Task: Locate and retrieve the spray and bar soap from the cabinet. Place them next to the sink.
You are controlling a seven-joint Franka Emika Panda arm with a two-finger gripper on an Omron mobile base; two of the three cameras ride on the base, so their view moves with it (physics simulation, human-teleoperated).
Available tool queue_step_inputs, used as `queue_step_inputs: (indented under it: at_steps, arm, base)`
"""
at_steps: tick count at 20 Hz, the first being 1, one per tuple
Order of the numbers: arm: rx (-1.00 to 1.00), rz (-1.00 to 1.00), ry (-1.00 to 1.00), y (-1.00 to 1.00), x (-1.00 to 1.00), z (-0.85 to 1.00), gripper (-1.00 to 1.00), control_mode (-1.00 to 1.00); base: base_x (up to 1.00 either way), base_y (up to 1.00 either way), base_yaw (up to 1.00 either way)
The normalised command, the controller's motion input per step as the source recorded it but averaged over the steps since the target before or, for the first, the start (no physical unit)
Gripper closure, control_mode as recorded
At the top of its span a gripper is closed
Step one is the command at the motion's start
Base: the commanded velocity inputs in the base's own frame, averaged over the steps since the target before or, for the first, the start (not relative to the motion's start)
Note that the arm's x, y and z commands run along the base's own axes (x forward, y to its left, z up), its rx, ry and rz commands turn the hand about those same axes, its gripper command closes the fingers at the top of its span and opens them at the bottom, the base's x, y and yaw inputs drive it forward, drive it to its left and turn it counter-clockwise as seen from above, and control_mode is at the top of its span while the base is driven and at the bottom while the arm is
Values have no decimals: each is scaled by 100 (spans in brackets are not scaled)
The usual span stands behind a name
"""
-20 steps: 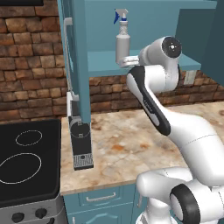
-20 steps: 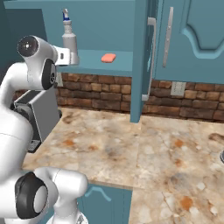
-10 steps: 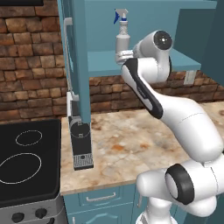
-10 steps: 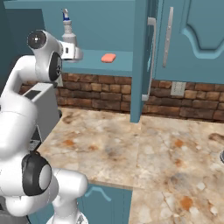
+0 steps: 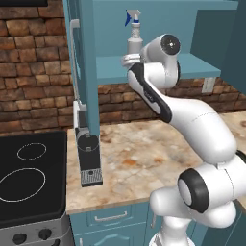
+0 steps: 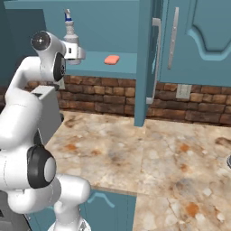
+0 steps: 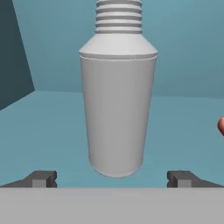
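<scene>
A: What changed? The cabinet [image 6: 113, 27] is unmoved; the arm has reached up, bringing the end effector [image 7: 112, 178] to the spray [image 7: 117, 109] on the shelf.

B: Jaws wide, empty. Bar soap [image 6: 111, 59] lies right; nozzle cropped in hand view.

Brick wall [image 5: 38, 72] in red-brown runs behind a beige marbled tabletop [image 6: 135, 153]. Black stove [image 5: 29, 182] with ring burners at left, knobs below. Dark coffee machine [image 5: 89, 153] stands on the tabletop beside the stove. Teal base drawers [image 5: 110, 218] underneath. Pale wall outlet [image 6: 183, 91] on the brick.
</scene>
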Motion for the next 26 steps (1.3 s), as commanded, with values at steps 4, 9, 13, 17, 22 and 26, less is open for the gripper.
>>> queue_step_inputs:
  at_steps: [4,9,13,17,22,26]
  arm:
    - [0,3,6,0,23,0,-100,-100]
    - [-2,0,3,0,14,0,-100,-100]
    - [-2,0,-1,0,11,0,-100,-100]
    - [0,0,0,0,11,-4,-100,-100]
    - [0,0,0,0,15,-4,-100,-100]
    - [-1,0,0,1,16,0,-100,-100]
  base:
    - [0,0,0]
    - [0,0,0]
    - [0,0,0]
    - [0,0,0]
    - [0,0,0]
    - [0,0,0]
